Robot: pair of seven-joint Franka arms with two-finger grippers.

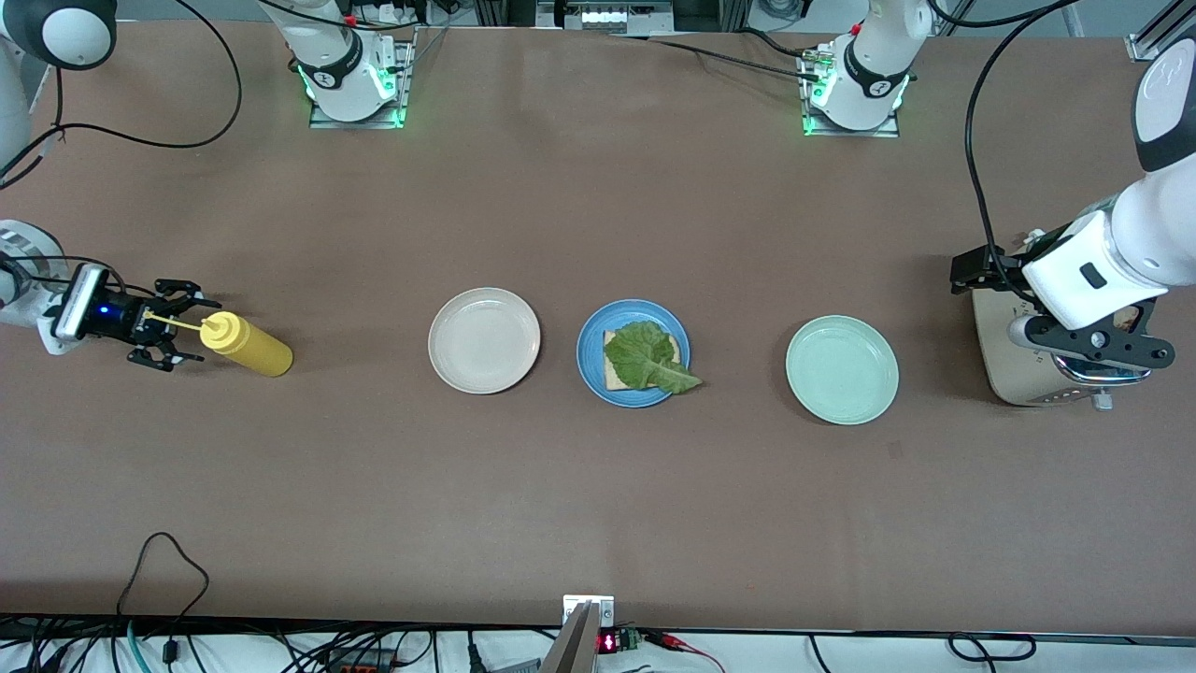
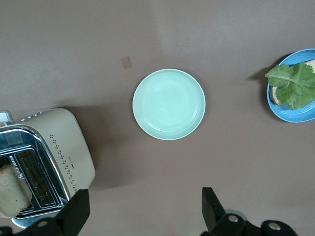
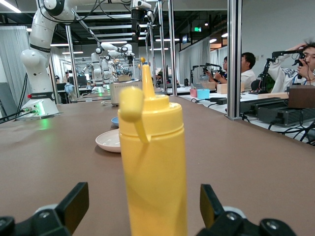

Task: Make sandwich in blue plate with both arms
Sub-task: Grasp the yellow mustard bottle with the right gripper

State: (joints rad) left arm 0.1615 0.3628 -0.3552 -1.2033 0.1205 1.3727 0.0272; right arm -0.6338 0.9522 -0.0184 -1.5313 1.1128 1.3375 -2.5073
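Sandwich [image 1: 641, 360] half-built mid-table on blue plate [image 1: 590, 348], lettuce over one bread slice, left gripper [image 2: 143, 214] spread wide above toaster [image 2: 64, 147], its wrist view alone showing toast [image 2: 11, 191] inside, right gripper [image 1: 177, 324] released around yellow bottle [image 1: 249, 344]

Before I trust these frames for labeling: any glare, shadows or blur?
Front view: evenly lit, soft shadows beside the toaster and yellow bottle. Left wrist view: sharp, faint sheen on the mint-green plate. Right wrist view: the bottle fills the frame slightly soft; ceiling lights glare in the background.
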